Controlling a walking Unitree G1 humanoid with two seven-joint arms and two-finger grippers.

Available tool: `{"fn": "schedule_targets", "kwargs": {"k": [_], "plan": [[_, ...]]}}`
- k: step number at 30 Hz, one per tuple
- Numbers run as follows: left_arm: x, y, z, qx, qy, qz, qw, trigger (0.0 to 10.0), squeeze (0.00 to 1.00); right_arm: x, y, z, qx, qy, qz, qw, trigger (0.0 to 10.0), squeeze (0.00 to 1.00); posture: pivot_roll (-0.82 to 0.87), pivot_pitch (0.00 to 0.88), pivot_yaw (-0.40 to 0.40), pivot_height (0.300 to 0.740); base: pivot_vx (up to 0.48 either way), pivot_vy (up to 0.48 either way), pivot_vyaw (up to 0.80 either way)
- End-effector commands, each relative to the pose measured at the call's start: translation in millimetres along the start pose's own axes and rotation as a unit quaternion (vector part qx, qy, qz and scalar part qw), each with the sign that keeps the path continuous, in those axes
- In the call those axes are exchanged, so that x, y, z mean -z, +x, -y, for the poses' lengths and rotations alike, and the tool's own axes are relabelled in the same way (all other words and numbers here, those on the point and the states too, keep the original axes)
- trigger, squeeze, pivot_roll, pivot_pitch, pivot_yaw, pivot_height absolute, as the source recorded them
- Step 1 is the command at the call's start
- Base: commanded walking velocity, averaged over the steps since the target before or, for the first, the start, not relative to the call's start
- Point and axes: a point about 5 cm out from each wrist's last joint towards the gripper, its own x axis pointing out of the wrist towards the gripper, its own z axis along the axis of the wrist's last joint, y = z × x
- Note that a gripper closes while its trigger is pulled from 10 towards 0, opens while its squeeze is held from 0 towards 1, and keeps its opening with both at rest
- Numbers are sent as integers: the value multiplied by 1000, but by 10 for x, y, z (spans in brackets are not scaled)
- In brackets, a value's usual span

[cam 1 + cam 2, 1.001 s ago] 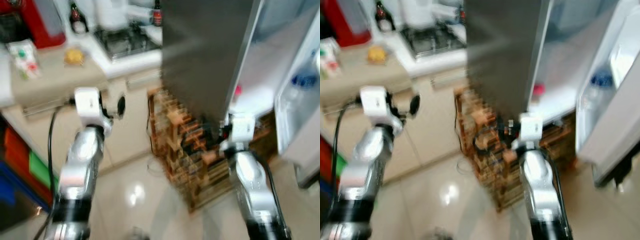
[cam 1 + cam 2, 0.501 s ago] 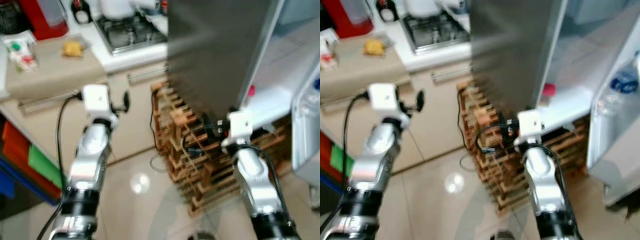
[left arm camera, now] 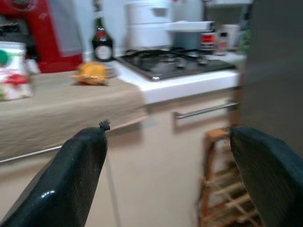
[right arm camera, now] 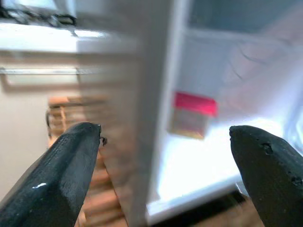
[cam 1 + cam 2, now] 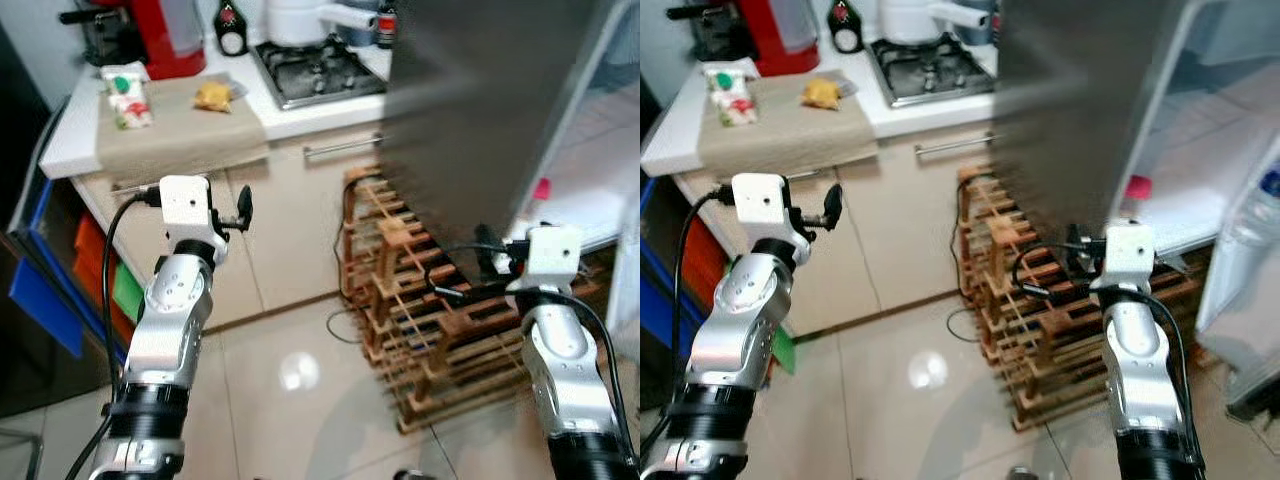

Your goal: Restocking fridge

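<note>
Now both claws hang released and empty before the open fridge.

No label or writing reads clearly; the bottle (image 3: 102,41) at 11 o'clock bears a round pale label too blurred to make out. The fridge (image 5: 480,110), a dark brushed-metal slab, stands at 1 o'clock with its white interior lit and a pink-topped box (image 4: 194,115) on a shelf. A wooden lattice rack (image 5: 420,320) sits at its foot on glossy tile. A beige cloth (image 5: 175,125) drapes the white surface (image 5: 70,140), carrying a yellow lump (image 5: 212,95) and a red-and-green packet (image 5: 128,92); a red appliance (image 5: 165,35) and black hob (image 5: 315,70) lie beyond. The left claw (image 3: 170,175) and right claw (image 4: 165,175) each show rounded black fingers spread wide. Since a second ago the view has swung left and sharpened, so the surface shows more fully.
</note>
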Motion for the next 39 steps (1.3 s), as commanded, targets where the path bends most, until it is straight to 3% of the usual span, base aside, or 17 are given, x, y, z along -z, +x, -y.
{"fn": "schedule_targets", "kwargs": {"k": [1,8,11,19,20,21,23,25,26,27,30,32,33,34,35,39], "plan": [[-5,-12,-7,4,5,2,1000,10000,0,-77,-14,-44,-15,20,17,1000,10000,0,-118,0,89,740,0,0,0],[10,-18,-18,7,8,-1,1000,10000,0,-19,-106,127,15,8,1,1000,10000,0,-121,0,91,740,0,0,0],[28,-6,-2,11,9,-4,1000,10000,0,5,-63,319,63,-21,-10,998,10000,0,-131,0,97,740,0,0,0],[41,7,23,14,6,-7,1000,10000,0,56,-43,617,116,-54,-34,991,10000,0,-132,0,98,740,0,0,0],[43,6,25,15,5,-8,1000,10000,0,130,-118,970,197,-112,-74,971,10000,0,-132,0,96,740,0,0,0],[44,5,26,15,5,-8,1000,10000,0,149,-167,1133,238,-138,-92,957,10000,0,-132,0,96,740,0,0,0],[41,5,27,15,5,-7,1000,10000,0,141,-255,1348,296,-175,-110,933,10000,0,-132,0,98,740,0,0,0],[36,6,29,16,4,-7,1000,10000,0,79,-292,1421,317,-187,-100,925,10000,0,-134,0,101,740,0,0,0],[35,7,28,17,4,-7,1000,10000,0,25,-280,1401,312,-193,-84,926,10000,0,-135,0,102,740,0,0,0],[36,9,34,19,4,-7,1000,10000,0,-52,-204,1238,274,-170,-47,945,10000,0,-135,0,102,740,0,0,0],[40,16,43,21,4,-8,1000,10000,0,-129,-57,800,181,-103,4,978,10000,0,-139,0,104,740,0,0,0],[44,21,46,21,5,-9,1000,10000,0,-118,0,567,142,-59,15,988,10000,0,-138,0,104,740,0,0,0],[44,21,46,21,5,-9,1000,10000,0,-118,0,567,142,-59,15,988,10000,0,-138,0,104,740,0,0,0],[44,21,47,21,5,-8,1000,10000,0,-107,28,207,79,14,15,997,10000,0,-138,0,104,740,0,0,0],[43,20,47,20,4,-7,1000,10000,0,-117,30,86,56,38,16,998,10000,0,-138,0,104,740,0,0,0],[44,14,36,17,-4,-9,1000,10000,0,-185,42,-310,-24,70,23,997,10000,0,-128,0,104,740,0,0,694]]}}
